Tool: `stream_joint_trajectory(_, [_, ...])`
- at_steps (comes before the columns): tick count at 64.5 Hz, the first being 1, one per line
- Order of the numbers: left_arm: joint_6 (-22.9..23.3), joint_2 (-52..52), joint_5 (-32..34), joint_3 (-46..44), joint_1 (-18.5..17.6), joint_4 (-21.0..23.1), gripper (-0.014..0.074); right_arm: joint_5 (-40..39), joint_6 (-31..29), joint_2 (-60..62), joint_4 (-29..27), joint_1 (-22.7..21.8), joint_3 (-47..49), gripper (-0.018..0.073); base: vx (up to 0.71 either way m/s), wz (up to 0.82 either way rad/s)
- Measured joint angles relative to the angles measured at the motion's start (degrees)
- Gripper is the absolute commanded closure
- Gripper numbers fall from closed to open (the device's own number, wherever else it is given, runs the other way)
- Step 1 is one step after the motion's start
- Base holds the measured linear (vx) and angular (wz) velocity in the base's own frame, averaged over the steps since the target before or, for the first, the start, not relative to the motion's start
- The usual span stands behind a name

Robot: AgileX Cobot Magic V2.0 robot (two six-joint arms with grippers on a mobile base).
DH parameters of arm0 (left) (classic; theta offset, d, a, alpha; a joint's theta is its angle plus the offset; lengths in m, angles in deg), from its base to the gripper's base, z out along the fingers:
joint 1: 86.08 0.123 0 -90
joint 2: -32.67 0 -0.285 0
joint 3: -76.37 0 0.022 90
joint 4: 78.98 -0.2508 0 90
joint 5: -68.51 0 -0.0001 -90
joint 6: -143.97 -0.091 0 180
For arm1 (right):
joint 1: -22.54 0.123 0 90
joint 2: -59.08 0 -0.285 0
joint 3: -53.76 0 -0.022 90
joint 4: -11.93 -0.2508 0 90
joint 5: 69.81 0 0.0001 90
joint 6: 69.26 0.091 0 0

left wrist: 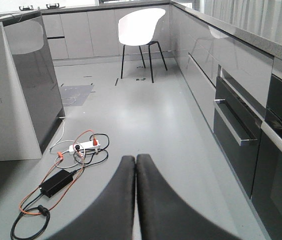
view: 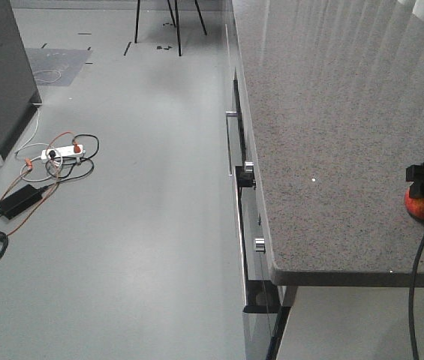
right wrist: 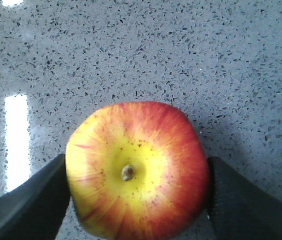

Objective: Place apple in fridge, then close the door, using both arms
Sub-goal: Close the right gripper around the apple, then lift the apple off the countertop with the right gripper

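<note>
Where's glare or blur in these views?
Front view: window streaks wash out the countertop. Right wrist: a bright glare bar on the countertop beside the apple, which is sharp. Left wrist: evenly lit; the glossy dark panel mirrors the white chair.

Grey floor (view: 136, 187), speckled counter (view: 332, 112), white chair (left wrist: 141, 27)

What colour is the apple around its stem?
Yellow, dark-speckled, streaking to red at the rim of the round red-and-yellow apple. Right wrist view shows it best.

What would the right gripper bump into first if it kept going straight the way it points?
The apple: the right gripper points down at it, fingers on either side. Beneath lies the speckled countertop, which the apple seems to rest on.
</note>
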Motion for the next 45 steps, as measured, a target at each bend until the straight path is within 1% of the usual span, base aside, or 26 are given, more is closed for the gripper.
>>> stream_joint_trajectory(8, [0.0, 0.0, 0.0, 0.0, 0.0, 0.0, 0.0602, 0.4, -3.1, 2.0, 0.0, 0.0, -0.1, 0.0368, 0.00, 0.00])
stream_joint_trajectory(18, [0.0, 0.0, 0.0, 0.0, 0.0, 0.0, 0.0602, 0.1, -5.0, 8.1, -0.5, 0.0, -0.1, 0.0362, 0.00, 0.00])
stream_joint_trajectory(28, [0.0, 0.0, 0.0, 0.0, 0.0, 0.0, 0.0602, 0.1, -8.1, 15.1, -2.8, 0.0, -0.1, 0.0354, 0.00, 0.00])
stream_joint_trajectory(36, [0.0, 0.0, 0.0, 0.0, 0.0, 0.0, 0.0602, 1.7, -10.7, 20.9, -5.1, 0.0, -0.1, 0.0350, 0.00, 0.00])
stream_joint_trajectory(45, [0.0, 0.0, 0.0, 0.0, 0.0, 0.0, 0.0602, 2.4, -12.1, 27.9, -7.8, 0.0, -3.0, 0.0347, 0.00, 0.00])
